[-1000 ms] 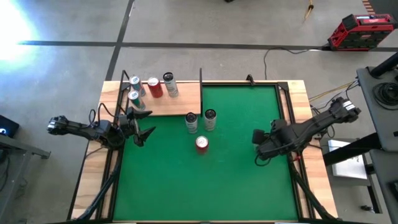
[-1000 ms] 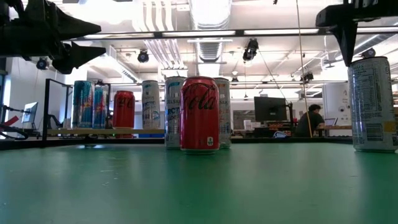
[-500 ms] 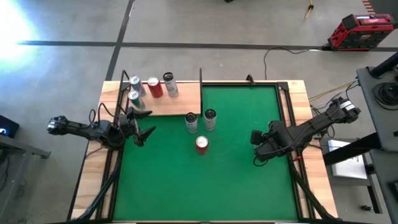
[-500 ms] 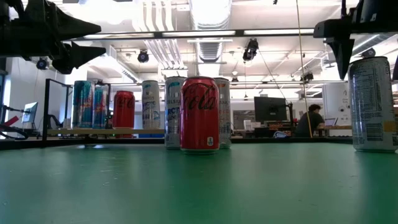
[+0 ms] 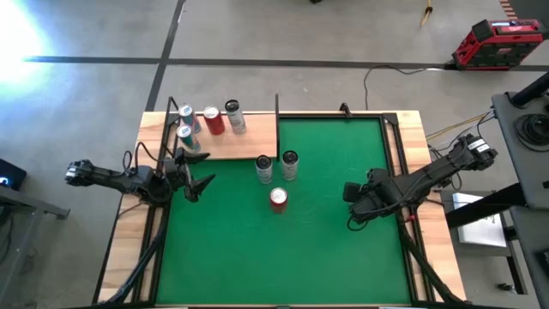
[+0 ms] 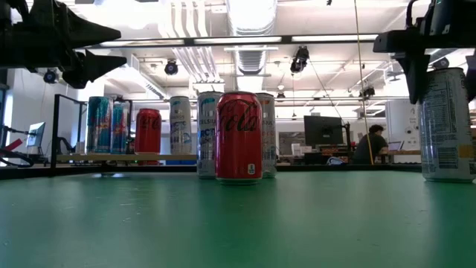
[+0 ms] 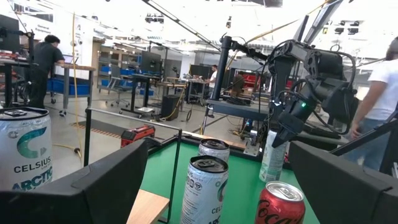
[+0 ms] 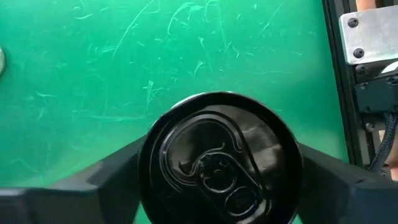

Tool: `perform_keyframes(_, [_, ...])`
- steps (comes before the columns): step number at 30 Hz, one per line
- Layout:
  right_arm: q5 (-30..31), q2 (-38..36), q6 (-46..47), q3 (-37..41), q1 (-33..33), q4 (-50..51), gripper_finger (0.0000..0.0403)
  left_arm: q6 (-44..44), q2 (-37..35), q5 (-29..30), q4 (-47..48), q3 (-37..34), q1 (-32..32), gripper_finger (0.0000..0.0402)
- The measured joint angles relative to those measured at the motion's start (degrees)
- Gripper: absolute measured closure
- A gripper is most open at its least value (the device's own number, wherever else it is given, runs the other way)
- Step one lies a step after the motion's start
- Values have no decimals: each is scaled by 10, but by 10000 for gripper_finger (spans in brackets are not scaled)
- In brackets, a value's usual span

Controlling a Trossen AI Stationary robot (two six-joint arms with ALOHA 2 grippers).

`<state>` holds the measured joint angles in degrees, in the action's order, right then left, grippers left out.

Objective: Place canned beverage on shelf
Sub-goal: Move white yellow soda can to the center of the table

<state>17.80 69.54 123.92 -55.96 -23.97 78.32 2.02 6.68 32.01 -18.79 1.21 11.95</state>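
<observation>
Four cans already sit on the shelf (image 5: 244, 142), so we've got the right gripper (image 8: 217, 174) straddling a black-topped can (image 8: 219, 158) from above (jaws astride but whether they're gripping we can't tell), left gripper (image 5: 196, 170) parked spread wide beside the shelf.

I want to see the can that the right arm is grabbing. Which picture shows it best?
The right wrist view: the can's black top fills it, one finger either side. The low view shows its pale side at the edge. The left wrist view shows it far off. From above, the right tool hides it.

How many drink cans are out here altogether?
8 cans: four on the shelf, three standing mid-mat, one beneath the right gripper toward the mat's right side. None appears hidden.
</observation>
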Motion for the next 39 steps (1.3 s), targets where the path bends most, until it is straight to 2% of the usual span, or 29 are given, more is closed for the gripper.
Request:
perform_keyframes(4, [-2,0,-2,0,0,-2,162,0,0,0,0,0,0,27])
perform_keyframes(8, [-2,0,-9,-5,0,-11,162,0,0,0,0,0,0,27])
perform_keyframes(13, [28,0,-101,-39,0,-15,162,0,0,0,0,0,0,27])
perform_keyframes(18, [84,18,-274,-98,11,-31,162,0,0,0,0,0,0,27])
perform_keyframes(24, [94,96,-501,-178,39,-66,162,0,0,0,0,0,0,27])
perform_keyframes(30, [93,154,-712,-235,49,-154,162,0,1,0,0,0,0,27])
perform_keyframes(36, [66,163,-887,-236,51,-277,162,0,1,0,0,0,0,27])
perform_keyframes(39, [45,167,-961,-235,54,-308,162,0,1,0,0,0,0,27])
